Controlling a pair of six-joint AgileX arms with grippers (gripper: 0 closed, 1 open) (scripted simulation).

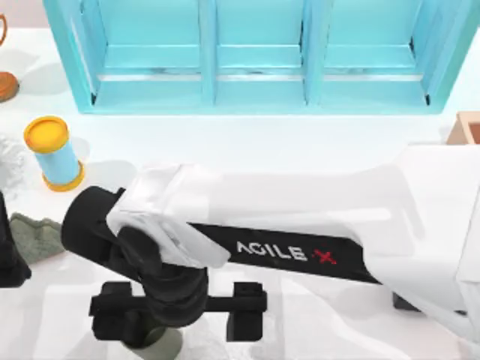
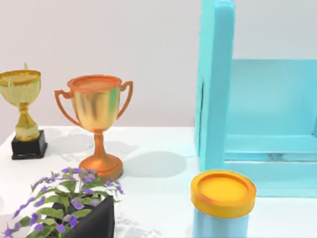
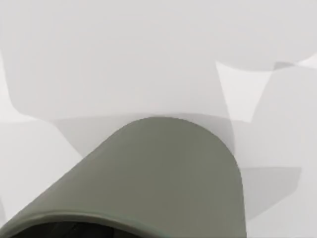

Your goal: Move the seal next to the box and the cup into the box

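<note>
The cup [image 3: 163,173] looks matt and smooth. At nine o'clock, both trophies [image 2: 96,119] shine like polished metal. The shelf [image 1: 262,52] looks smoothly painted.

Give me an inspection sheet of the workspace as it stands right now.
Surface: white table.
Job's things: olive cup under the right gripper; tan box corner at the right edge; seal nothing seen.
Clutter: blue cylinder with yellow ends, two trophies, a flowering plant, all at the left.
Grippers: right gripper open, fingers either side of the cup; left arm parked at the left edge.
Cables: nothing seen.
Surroundings: turquoise shelf unit at the back.
</note>
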